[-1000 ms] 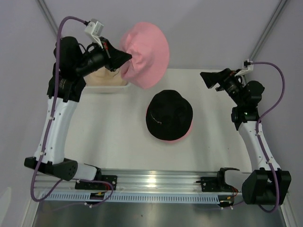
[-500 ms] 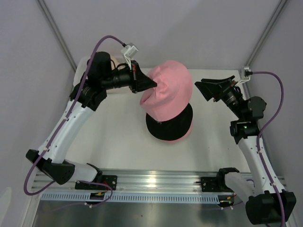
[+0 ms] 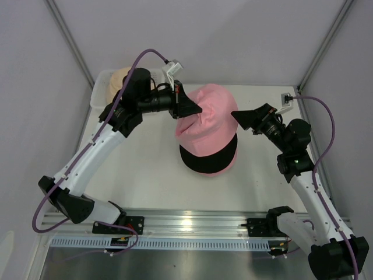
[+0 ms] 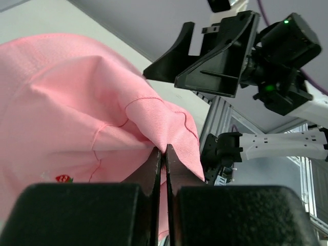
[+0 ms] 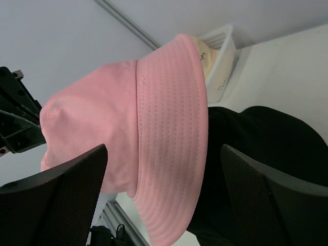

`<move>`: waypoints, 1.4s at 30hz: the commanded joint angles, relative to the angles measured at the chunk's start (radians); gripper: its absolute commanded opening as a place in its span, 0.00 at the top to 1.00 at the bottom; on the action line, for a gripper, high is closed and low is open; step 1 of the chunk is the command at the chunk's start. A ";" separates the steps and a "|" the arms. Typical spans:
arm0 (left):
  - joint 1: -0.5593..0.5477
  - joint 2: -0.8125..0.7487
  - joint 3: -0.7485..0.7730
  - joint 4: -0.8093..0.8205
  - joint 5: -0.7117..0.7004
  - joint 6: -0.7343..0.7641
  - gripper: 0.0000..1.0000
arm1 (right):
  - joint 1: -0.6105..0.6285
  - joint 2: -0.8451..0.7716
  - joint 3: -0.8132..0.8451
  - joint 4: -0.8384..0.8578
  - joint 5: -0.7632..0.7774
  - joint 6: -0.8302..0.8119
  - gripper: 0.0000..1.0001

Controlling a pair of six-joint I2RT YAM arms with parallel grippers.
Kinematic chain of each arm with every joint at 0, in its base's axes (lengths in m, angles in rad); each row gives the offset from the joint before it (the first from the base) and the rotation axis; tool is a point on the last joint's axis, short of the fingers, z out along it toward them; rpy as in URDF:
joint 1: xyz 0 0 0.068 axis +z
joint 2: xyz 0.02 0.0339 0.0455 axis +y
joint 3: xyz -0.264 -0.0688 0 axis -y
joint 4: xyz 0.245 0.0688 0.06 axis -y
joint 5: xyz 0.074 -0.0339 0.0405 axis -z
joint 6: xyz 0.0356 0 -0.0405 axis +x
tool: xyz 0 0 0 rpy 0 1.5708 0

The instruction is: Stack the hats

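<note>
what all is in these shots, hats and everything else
pink hat: one, pink, held up over the black hat, pinched at its crown
black hat: one, black, middle of the table, partly covered by the pink hat
pink edge: one, pink, peeking out under the black hat's right side, maybe another hat
beige hat: one, beige, inside the basket
basket: one, white mesh, far left corner of the table
table: one, white
cables: two, purple, one along each arm
left claw: black, shut on the pink hat's fabric
right claw: black, open, close to the pink hat's brim
</note>
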 commanded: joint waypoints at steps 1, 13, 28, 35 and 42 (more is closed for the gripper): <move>-0.011 0.016 -0.027 0.059 -0.030 -0.012 0.99 | 0.004 -0.050 0.007 -0.133 0.109 -0.069 0.06; -0.032 0.084 -0.043 0.106 -0.012 -0.038 0.99 | 0.006 0.001 -0.066 -0.087 0.111 -0.053 0.12; -0.034 0.135 -0.067 0.076 -0.144 -0.015 0.98 | 0.006 -0.039 -0.264 0.111 0.200 -0.011 0.14; -0.034 0.168 -0.063 0.126 -0.089 -0.069 0.97 | 0.006 -0.028 -0.324 0.189 0.212 0.037 0.19; -0.035 0.168 -0.078 0.163 -0.083 -0.098 0.97 | 0.007 -0.070 -0.390 0.313 0.224 0.143 0.29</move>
